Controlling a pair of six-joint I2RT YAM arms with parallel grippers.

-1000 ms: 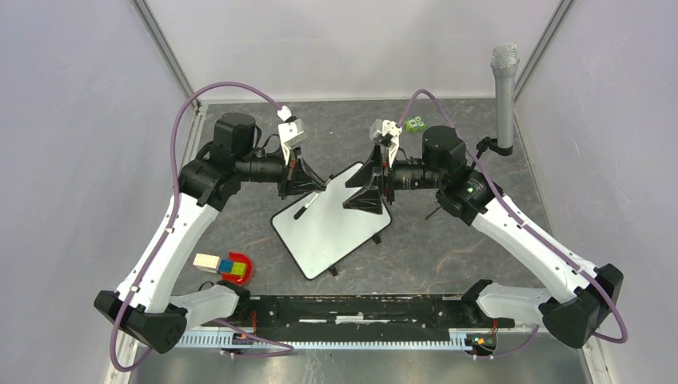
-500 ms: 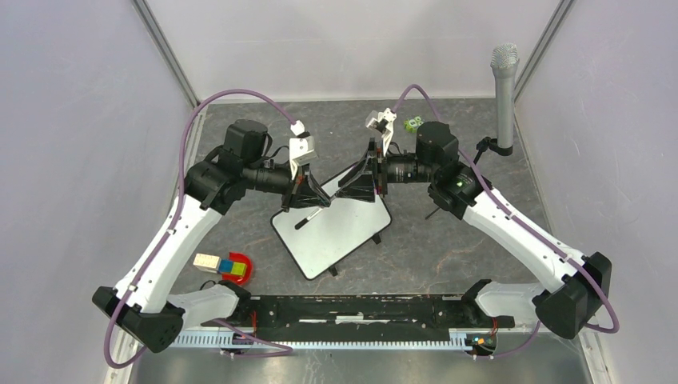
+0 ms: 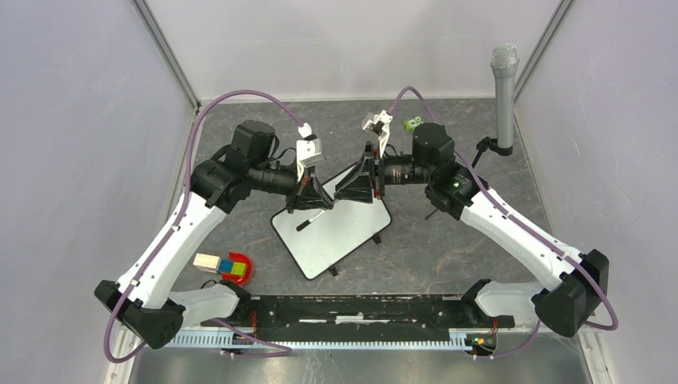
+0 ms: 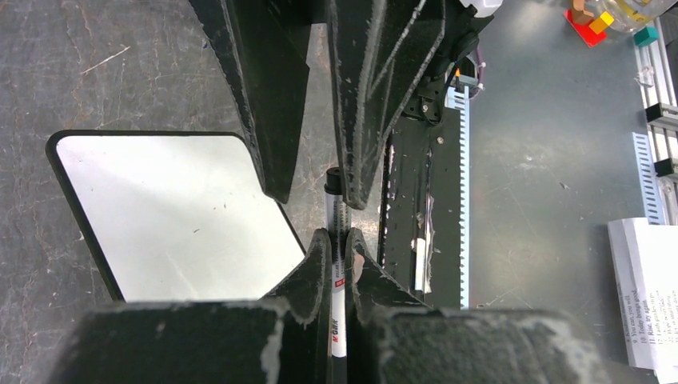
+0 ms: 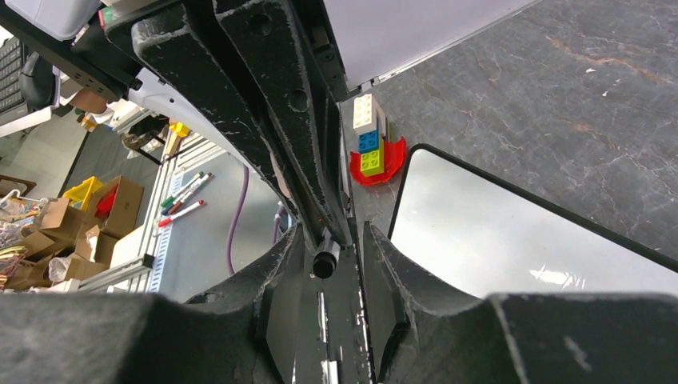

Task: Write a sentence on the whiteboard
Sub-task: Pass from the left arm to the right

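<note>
L gripper clamped on marker, R gripper jaws apart flanking its back end, gaps both sides, over whiteboard far edge.

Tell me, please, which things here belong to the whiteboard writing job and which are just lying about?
Job: whiteboard; marker, gripped by the left end effector, right end effector around its far end.
Lying about: coloured blocks, green toy, microphone.

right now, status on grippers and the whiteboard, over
Left gripper shut on marker. Right gripper open, jaws either side of the marker's back end, not clamped. Whiteboard blank, no sentence yet. In the way: cap on the marker.
</note>
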